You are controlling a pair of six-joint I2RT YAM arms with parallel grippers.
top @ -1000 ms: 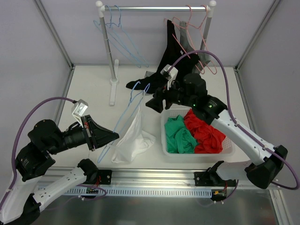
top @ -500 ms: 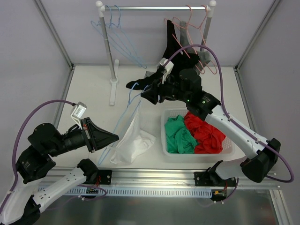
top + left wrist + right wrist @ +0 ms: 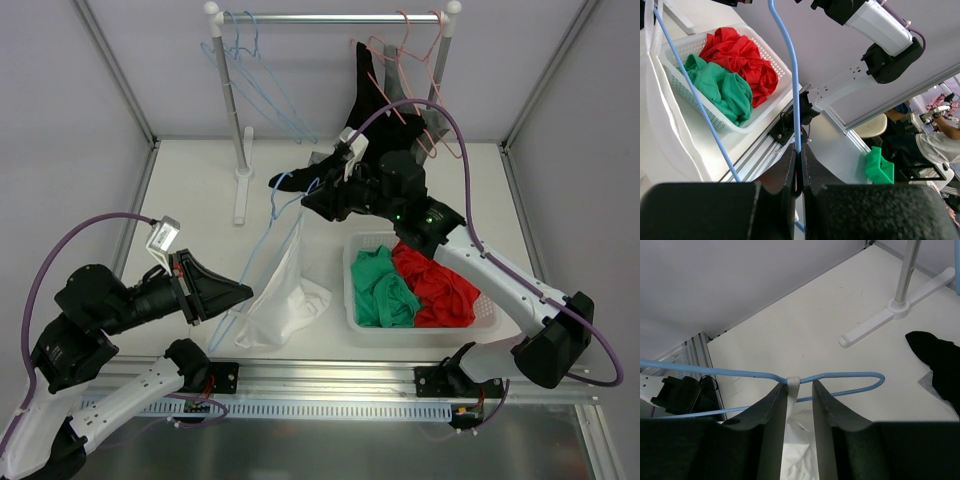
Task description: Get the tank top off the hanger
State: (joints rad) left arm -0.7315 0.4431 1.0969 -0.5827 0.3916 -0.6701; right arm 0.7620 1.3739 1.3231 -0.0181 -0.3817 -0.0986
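**Grippers.** Left and right are my own. My left gripper (image 3: 798, 156) has its jaws pressed together on the wire of the blue hanger (image 3: 791, 60), low on the frame and near the table's front edge. My right gripper (image 3: 799, 384) is at the hanger's upper end. Its jaws stand a little apart, astride the strap (image 3: 793, 391) of the white tank top (image 3: 285, 300), and a sliver of gap shows beside the strap at the tips.

**Task object.** The tank top hangs on the hanger by that strap. Its body is slumped on the table (image 3: 190, 190), between my left gripper and the basket (image 3: 425, 330).

**Surface.** The table is white and matt, with faint scuffs visible in the right wrist view. The white perforated basket sits just right of the tank top and holds a green cloth (image 3: 385, 285) beside a red cloth (image 3: 437, 280). An aluminium rail (image 3: 330, 378) runs along the near edge.

**Far side.** A rack with white posts carries a metal rod (image 3: 330, 17), and one post's foot (image 3: 900, 310) rests flat on the table. Blue wire hangers (image 3: 255, 85) and pink hangers (image 3: 415, 45) hang on the rod. A black garment (image 3: 372, 110) drapes from the rod's right end down onto the table behind my right gripper.

**Room.** Plain pale wall panels (image 3: 80, 120), framed by metal struts, close in three sides. Past the front edge, the left wrist view shows a person (image 3: 935, 142), a pale seat (image 3: 872, 127) and a green object (image 3: 879, 166).
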